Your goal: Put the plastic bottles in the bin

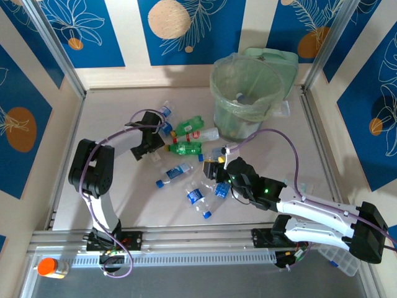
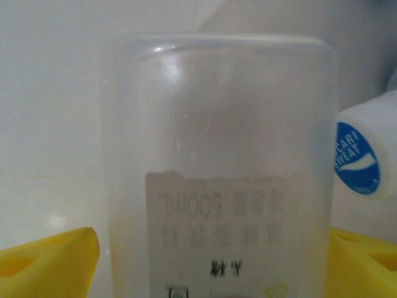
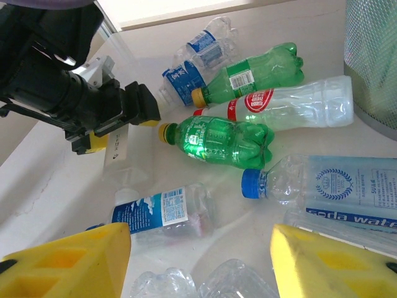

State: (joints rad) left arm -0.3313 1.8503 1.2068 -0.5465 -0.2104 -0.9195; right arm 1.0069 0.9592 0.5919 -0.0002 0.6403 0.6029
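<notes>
My left gripper is closing on a frosted translucent bottle with a white label, between its yellow fingers. The same bottle lies under that gripper in the right wrist view. Several bottles lie mid-table: two green ones, a clear one with a red label, and blue-labelled ones. My right gripper is partly open well above them, its yellow pads apart above crushed clear bottles. The pale-green bag-lined bin stands at the back, just right of centre.
A pale-green lid leans behind the bin. An orange-capped jar and a clear compartment box sit beyond the near rail. A white bottle end with a round blue logo lies right of the frosted bottle. Metal frame posts border the table.
</notes>
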